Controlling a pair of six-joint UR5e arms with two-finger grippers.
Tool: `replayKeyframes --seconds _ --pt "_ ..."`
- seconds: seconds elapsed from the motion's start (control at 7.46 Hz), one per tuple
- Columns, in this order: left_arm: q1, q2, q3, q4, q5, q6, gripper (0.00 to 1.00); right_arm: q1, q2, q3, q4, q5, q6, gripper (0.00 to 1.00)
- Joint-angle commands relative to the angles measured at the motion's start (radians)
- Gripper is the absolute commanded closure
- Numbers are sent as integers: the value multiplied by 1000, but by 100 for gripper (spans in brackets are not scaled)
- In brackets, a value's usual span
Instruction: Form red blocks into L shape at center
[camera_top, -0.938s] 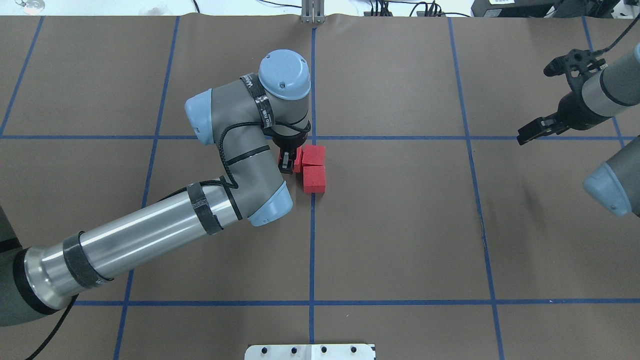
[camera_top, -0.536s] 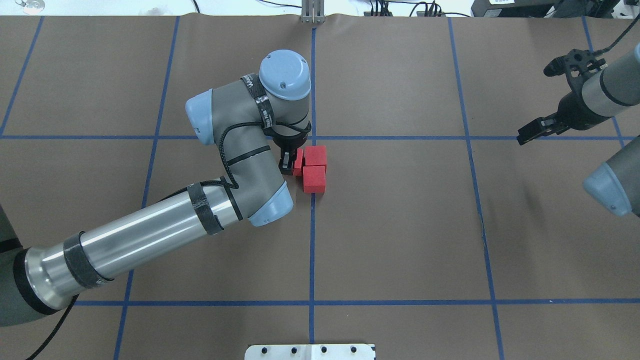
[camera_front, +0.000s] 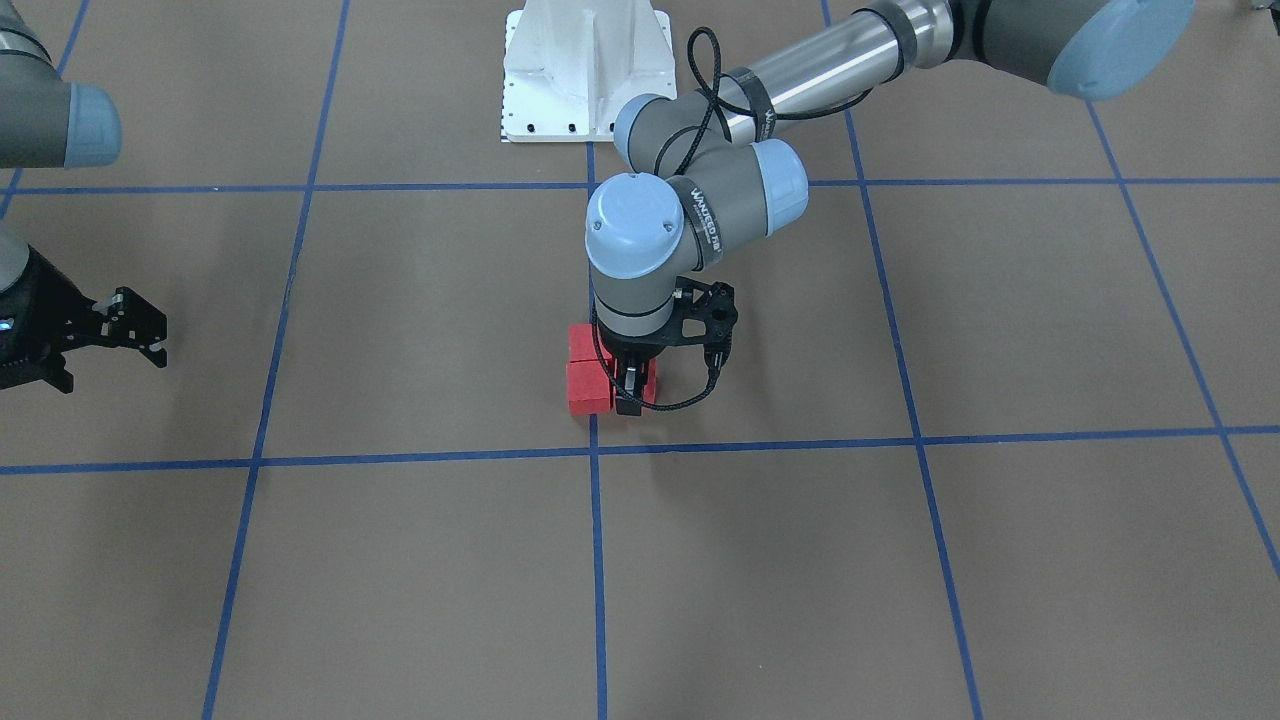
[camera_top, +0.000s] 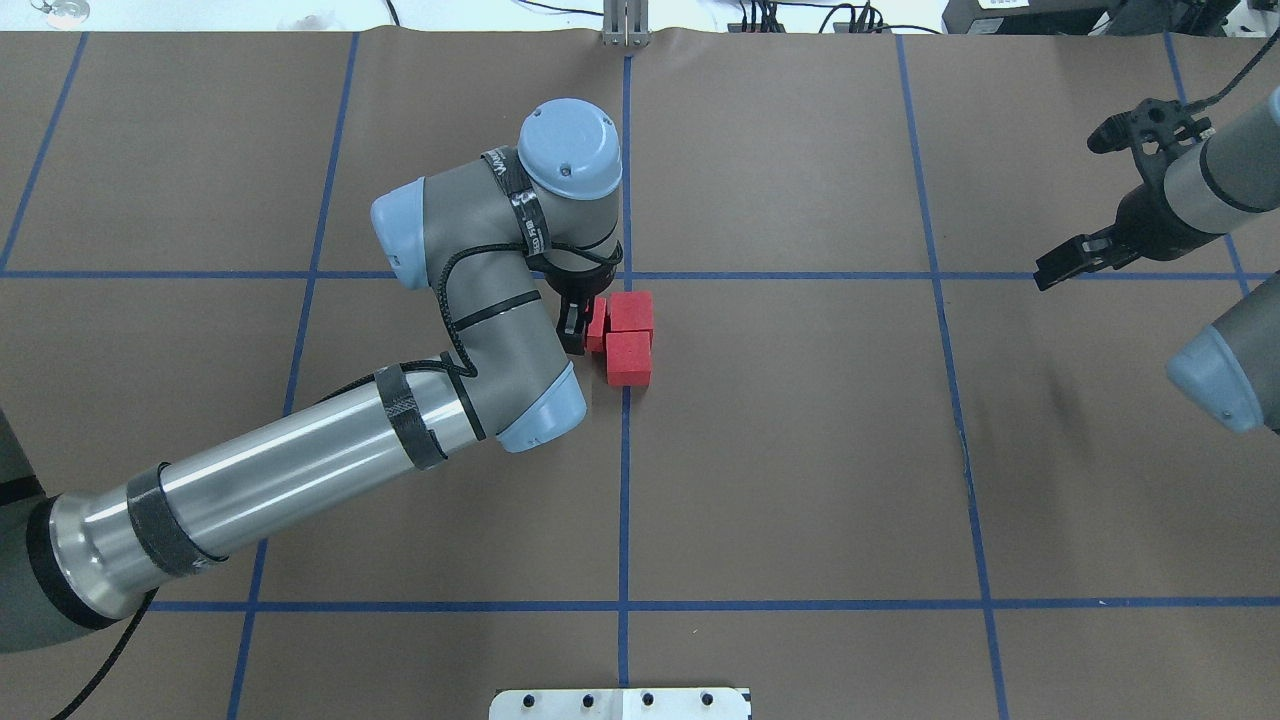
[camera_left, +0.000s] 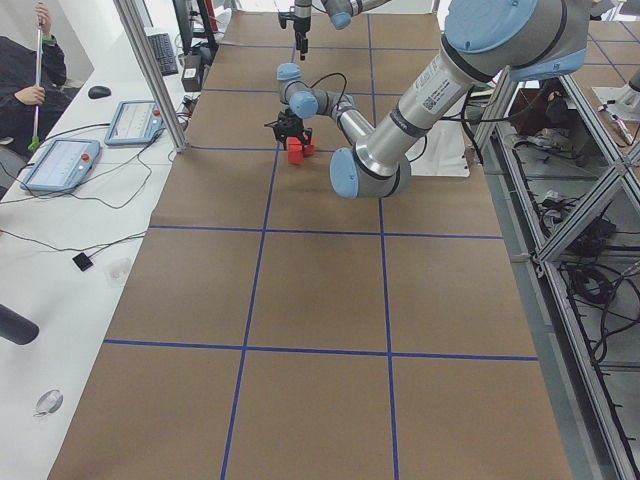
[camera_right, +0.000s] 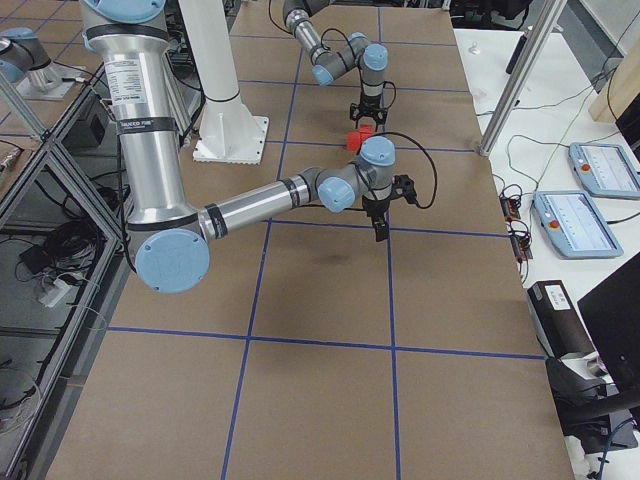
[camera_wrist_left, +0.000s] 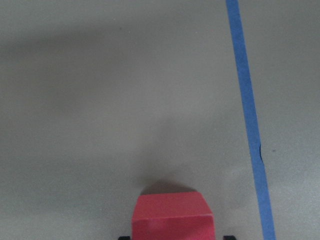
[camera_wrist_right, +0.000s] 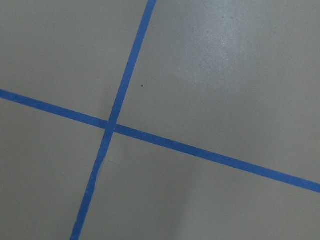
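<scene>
Three red blocks sit just on the near side of the center tape crossing (camera_top: 627, 275). Two of them lie touching on the floor, one (camera_top: 631, 312) behind the other (camera_top: 628, 359). The third red block (camera_top: 597, 326) is pressed against their left side, and my left gripper (camera_top: 585, 326) is opening around it. The left wrist view shows this block (camera_wrist_left: 172, 215) at the bottom edge between the fingertips. The front view has the third block (camera_front: 645, 378) to the right of the pair (camera_front: 589, 388). My right gripper (camera_top: 1062, 262) hangs open and empty, far to the right.
The white robot base (camera_top: 620, 703) is at the near edge. My right arm's elbow (camera_top: 1215, 375) hangs over the right side. A person (camera_left: 30, 70) sits at a side table with tablets beyond the mat's far edge.
My left gripper has opened wider around the third red block. The right arm has not moved.
</scene>
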Motion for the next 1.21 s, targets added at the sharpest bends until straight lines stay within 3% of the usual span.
replayKeyframes --seconds 0.0,0.4,0.54,0.67,1.07 --pt "-5 2 -19 18 -23 16 0 0 6 3 -5 0 0 1" --pt "-66 27 -133 150 -20 271 0 -2 41 17 -2 -9 9 1" --pt "-83 82 -193 150 -14 362 0 -8 58 20 -2 -17 6 1" --pt "-114 154 -257 150 -14 487 0 -8 64 14 0 -17 6 1" --pt "-198 500 -555 138 -19 1050 0 9 57 -9 -12 -17 6 1"
